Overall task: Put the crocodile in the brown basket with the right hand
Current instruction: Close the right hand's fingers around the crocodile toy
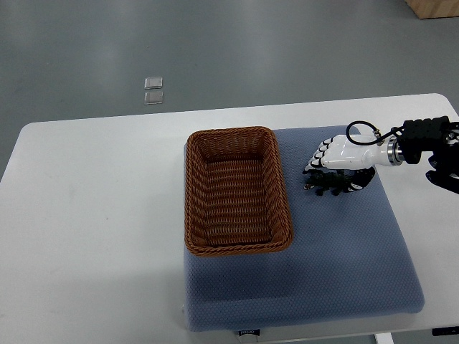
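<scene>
Entering from the right edge, the white right hand (pixel 341 154) sits directly over the dark green crocodile (pixel 334 185), which lies on the blue mat (pixel 323 272) just right of the brown basket (pixel 237 135) and outside it. From this steep view the hand covers the toy's upper side, so I cannot tell whether it grips the crocodile or merely hovers above it. Basket and mat sit on the white desk (pixel 93 215).

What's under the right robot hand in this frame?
The dark crocodile shows on the blue mat beneath the right robot hand. Its upper part is covered, so whether it is grasped cannot be seen.
</scene>
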Tool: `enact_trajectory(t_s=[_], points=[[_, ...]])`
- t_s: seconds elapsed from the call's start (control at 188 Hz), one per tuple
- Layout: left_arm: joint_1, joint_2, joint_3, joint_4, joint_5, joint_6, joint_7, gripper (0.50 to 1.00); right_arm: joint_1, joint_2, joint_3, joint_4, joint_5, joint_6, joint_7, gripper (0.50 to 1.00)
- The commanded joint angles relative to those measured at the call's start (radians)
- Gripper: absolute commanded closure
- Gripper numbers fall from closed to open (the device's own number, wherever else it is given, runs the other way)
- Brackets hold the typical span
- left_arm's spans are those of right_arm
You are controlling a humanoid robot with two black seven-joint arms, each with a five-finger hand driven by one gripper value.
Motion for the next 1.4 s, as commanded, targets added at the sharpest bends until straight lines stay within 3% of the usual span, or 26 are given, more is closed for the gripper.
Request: enact_trajectory(t_s=[0.0, 0.357, 0.591, 0.693, 1.396], points=[[0.000, 0.000, 0.000, 0.000, 0.000, 0.000, 0.000, 0.500, -0.001, 0.000, 0.000, 0.000, 0.000, 0.000, 0.000, 0.701], [0.000, 0.000, 0.000, 0.000, 0.000, 0.000, 0.000, 0.500, -0.008, -0.001, 0.001, 0.000, 0.006, -0.003, 0.000, 0.781], [0.000, 0.000, 0.000, 0.000, 0.000, 0.000, 0.000, 0.500, -0.008, -0.001, 0.012, 0.002, 0.006, -0.009, 0.000, 0.957], [0.000, 0.000, 0.000, 0.000, 0.000, 0.000, 0.000, 0.500, -0.006, -0.003, 0.013, 0.003, 0.008, -0.021, 0.000, 0.989], [0.000, 0.000, 0.000, 0.000, 0.000, 0.000, 0.000, 0.500, -0.001, -0.004, 0.021, 0.009, 0.040, -0.024, 0.000, 1.000]])
